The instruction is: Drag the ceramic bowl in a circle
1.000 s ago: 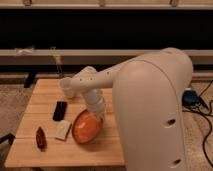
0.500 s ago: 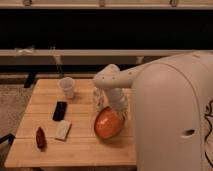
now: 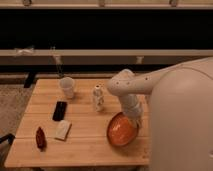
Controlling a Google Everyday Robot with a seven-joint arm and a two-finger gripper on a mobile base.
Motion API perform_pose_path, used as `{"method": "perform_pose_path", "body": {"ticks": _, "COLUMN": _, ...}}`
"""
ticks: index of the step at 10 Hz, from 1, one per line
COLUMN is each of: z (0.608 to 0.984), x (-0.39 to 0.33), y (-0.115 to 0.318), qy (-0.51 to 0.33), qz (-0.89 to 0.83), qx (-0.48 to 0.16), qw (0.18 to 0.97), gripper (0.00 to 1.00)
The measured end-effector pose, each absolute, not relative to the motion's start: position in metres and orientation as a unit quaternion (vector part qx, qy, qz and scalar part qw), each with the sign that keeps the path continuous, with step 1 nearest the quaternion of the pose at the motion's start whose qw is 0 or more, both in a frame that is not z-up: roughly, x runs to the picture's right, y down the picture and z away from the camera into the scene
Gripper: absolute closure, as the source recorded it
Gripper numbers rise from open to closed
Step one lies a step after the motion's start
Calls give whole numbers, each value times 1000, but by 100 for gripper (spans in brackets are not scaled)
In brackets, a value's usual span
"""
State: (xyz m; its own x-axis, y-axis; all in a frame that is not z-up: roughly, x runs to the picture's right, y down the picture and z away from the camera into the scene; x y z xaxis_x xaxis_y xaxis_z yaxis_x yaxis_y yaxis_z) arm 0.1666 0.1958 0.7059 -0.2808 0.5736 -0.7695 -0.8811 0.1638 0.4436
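Bowl (image 3: pixel 121 131) tilted under shut gripper (image 3: pixel 134 119), over table's (image 3: pixel 85 145) right side.

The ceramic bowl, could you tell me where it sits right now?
The ceramic bowl is held over the wooden table, towards its front right edge, right of the small white bottle; the gripper is shut at its upper right rim.

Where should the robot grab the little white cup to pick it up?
Grab the white cup by its side wall, coming from the front; it stands upright near the wooden table's back edge. Right now the gripper is shut on the ceramic bowl's rim.
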Motion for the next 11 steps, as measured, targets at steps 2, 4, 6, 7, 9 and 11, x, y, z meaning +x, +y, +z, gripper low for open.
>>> {"method": "perform_pose_path", "body": {"ticks": 2, "z": 685, "x": 141, "y": 217, "qy": 486, "qz": 607, "qx": -178, "qw": 603, "gripper": 100}}
{"method": "perform_pose_path", "body": {"ticks": 4, "z": 673, "x": 104, "y": 228, "qy": 467, "qz": 584, "qx": -202, "qw": 632, "gripper": 100}}
{"method": "perform_pose_path", "body": {"ticks": 6, "z": 671, "x": 60, "y": 230, "qy": 442, "qz": 563, "qx": -223, "qw": 662, "gripper": 100}}
{"method": "perform_pose_path", "body": {"ticks": 7, "z": 673, "x": 42, "y": 229, "qy": 429, "qz": 557, "qx": -230, "qw": 673, "gripper": 100}}
{"method": "perform_pose_path", "body": {"ticks": 9, "z": 683, "x": 14, "y": 224, "qy": 407, "qz": 552, "qx": -238, "qw": 687, "gripper": 100}}
{"method": "perform_pose_path", "body": {"ticks": 11, "z": 702, "x": 4, "y": 215, "qy": 393, "qz": 560, "qx": -239, "qw": 690, "gripper": 100}}
